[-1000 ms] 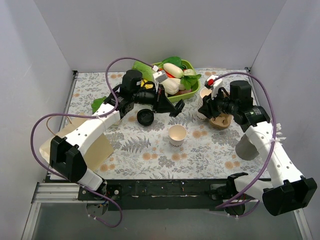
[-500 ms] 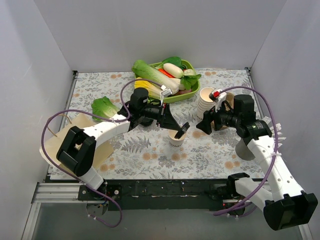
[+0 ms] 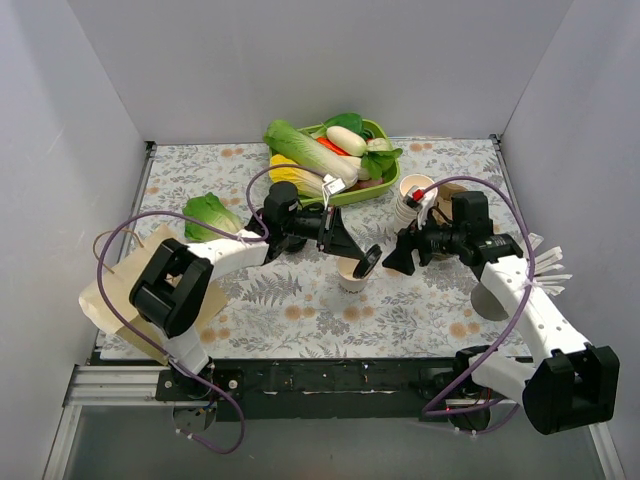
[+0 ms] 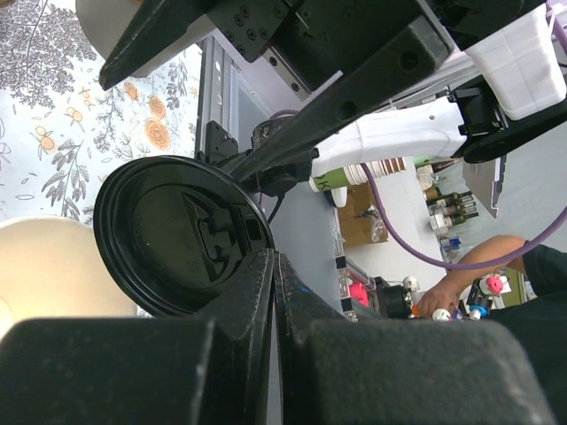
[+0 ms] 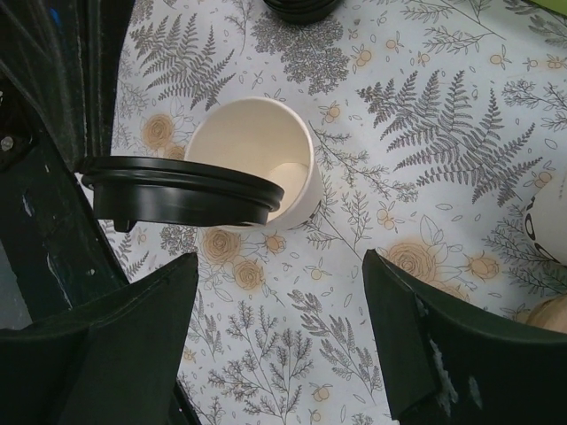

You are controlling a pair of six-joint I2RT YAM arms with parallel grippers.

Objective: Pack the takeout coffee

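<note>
While left fingers (image 4: 168, 376) pinch lid (image 4: 173, 235) (tilted over cup (image 5: 301, 197)), right fingers (image 5: 465, 354) spread, empty.

White-shelled arms (image 3: 525, 300) with black joints (image 3: 282, 212), trailing purple cables (image 3: 150, 216).

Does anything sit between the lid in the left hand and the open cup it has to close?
Nothing visible does. The left hand holds the black lid tilted at the cup's rim, and the mouth beneath is uncovered. The right hand stands open beside the cup, not over it.
</note>
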